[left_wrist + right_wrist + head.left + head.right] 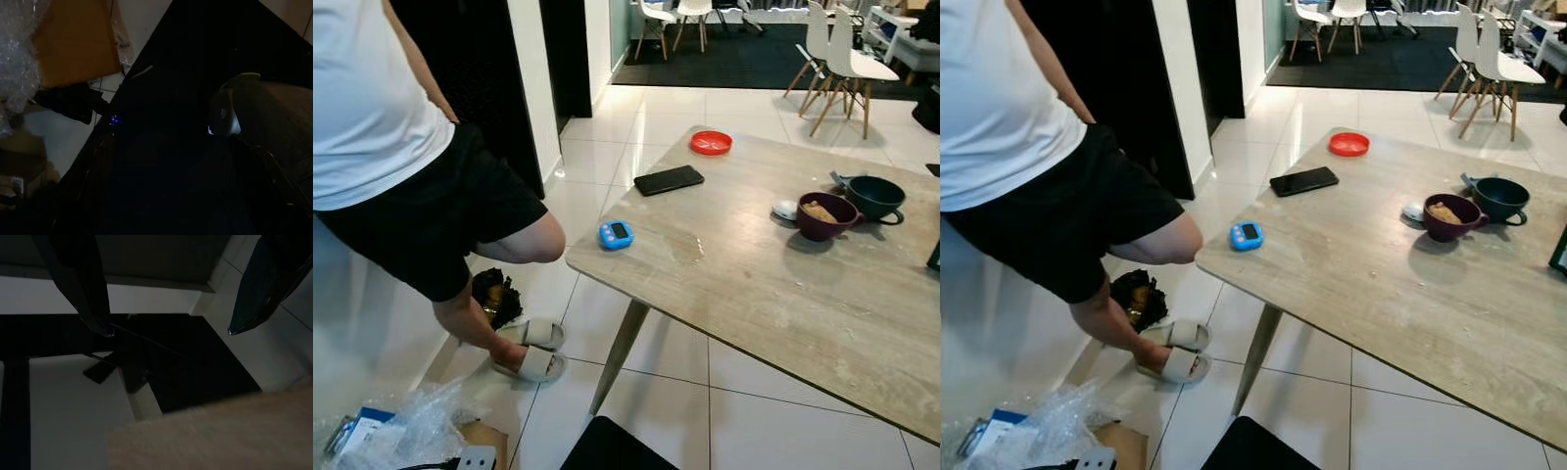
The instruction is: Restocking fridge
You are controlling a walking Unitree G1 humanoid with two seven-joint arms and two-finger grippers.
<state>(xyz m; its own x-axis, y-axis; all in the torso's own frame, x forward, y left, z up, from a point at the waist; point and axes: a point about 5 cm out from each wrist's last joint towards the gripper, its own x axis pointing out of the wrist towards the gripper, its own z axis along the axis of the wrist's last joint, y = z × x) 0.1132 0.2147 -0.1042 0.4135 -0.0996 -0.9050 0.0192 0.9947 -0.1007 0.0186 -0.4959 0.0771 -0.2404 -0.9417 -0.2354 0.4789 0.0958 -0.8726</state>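
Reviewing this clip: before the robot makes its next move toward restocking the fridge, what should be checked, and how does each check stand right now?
1. Path on the robot's left: not ok, a person stands close beside the table.
2. Floor: not ok, bubble wrap and a cardboard box lie underfoot.
3. Right gripper free: ok, fingers apart, nothing between them.
4. Left gripper: cannot tell, wrist view too dark.
5. Fridge located: cannot tell.
6. Items to stock: cannot tell; table holds a maroon bowl, phone, blue timer.

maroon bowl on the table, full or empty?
Not empty: the maroon bowl stands upright on the table with something tan showing inside. What it is, cannot tell.
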